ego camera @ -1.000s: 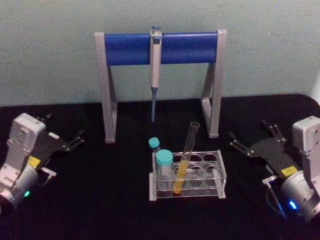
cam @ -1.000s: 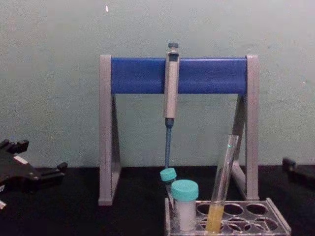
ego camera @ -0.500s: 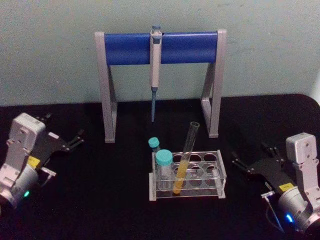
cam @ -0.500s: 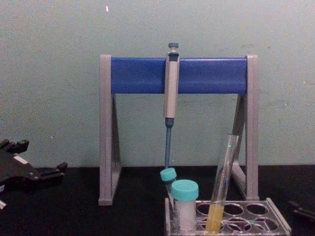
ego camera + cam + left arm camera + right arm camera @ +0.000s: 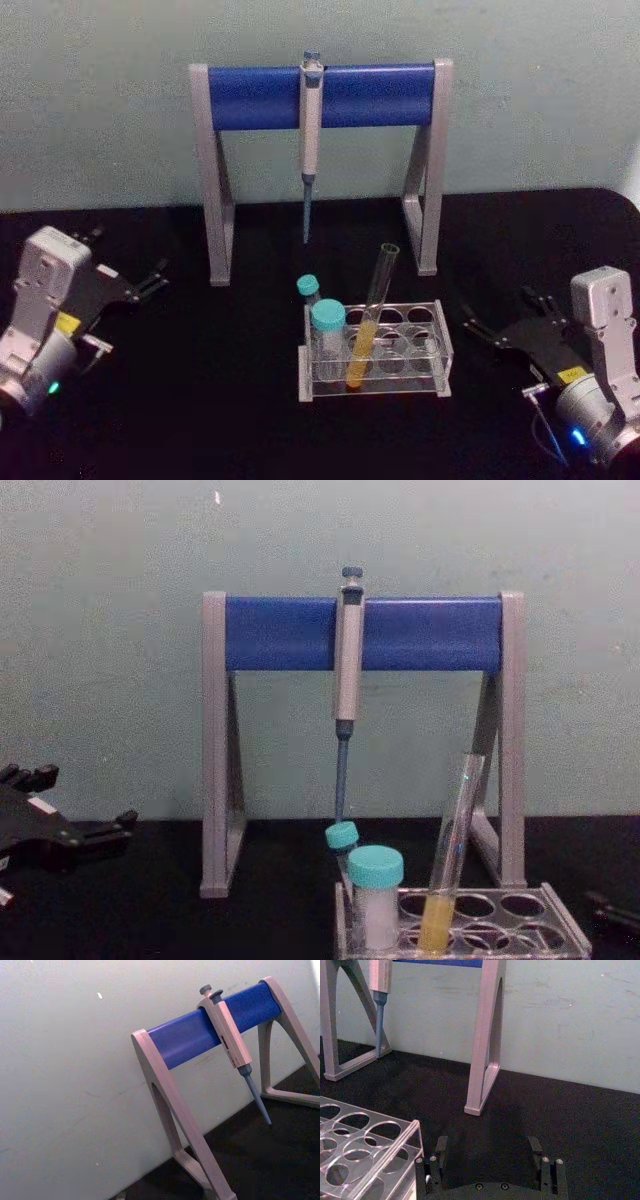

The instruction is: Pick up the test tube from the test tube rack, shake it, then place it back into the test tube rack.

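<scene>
test tube (image 5: 370, 318) leaning in test tube rack (image 5: 440, 345), right gripper (image 5: 495, 330) spread empty beside rack, left gripper (image 5: 150, 281) released, well apart

Tall clear glass test tube (image 5: 369, 318), open-topped, yellow-orange liquid in its lower part, leaning with its mouth toward the right, standing in a front hole of the low clear plastic test tube rack (image 5: 436, 357) on the black worktop (image 5: 200, 400)

Yellow-orange liquid fills the lower part of the clear test tube (image 5: 368, 328) beside teal-capped vials (image 5: 327, 335), before a grey-and-blue stand (image 5: 322, 150).
</scene>
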Available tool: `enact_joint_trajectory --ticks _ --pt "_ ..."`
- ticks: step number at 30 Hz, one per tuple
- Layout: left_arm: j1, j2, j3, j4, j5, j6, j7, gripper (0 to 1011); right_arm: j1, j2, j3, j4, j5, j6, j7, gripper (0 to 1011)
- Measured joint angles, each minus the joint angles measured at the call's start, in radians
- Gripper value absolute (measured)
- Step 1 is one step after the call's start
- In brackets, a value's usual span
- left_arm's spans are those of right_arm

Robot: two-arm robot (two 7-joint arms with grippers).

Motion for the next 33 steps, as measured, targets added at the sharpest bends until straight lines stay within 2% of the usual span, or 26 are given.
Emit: enact_joint_trajectory --ticks 33 --pt "0.000 0.000 0.000 0.000 0.000 0.000 0.000 1001 0.000 0.002 -0.001 -0.003 0.002 -0.002 -0.001 1000"
